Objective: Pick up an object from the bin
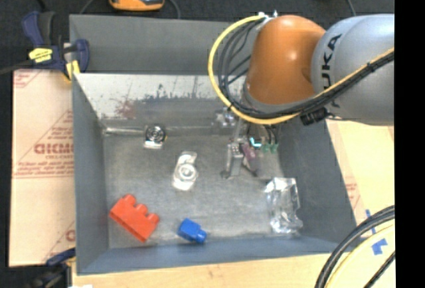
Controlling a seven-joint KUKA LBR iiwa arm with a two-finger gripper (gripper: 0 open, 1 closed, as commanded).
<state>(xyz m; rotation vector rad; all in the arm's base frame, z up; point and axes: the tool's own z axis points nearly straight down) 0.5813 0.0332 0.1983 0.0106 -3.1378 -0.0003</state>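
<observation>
Grey metal bin (86,167), arm (358,68) reaching down from right, gripper (241,162) spread open, empty, near floor

gripper (240,159) top hidden under orange cover (282,58), bin (93,121) corner behind arm (358,61)

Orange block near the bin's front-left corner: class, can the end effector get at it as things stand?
Probably yes. The orange block lies uncovered on the floor of the bin, apart from the blue piece. The left wall close by may crowd the end effector.
</observation>
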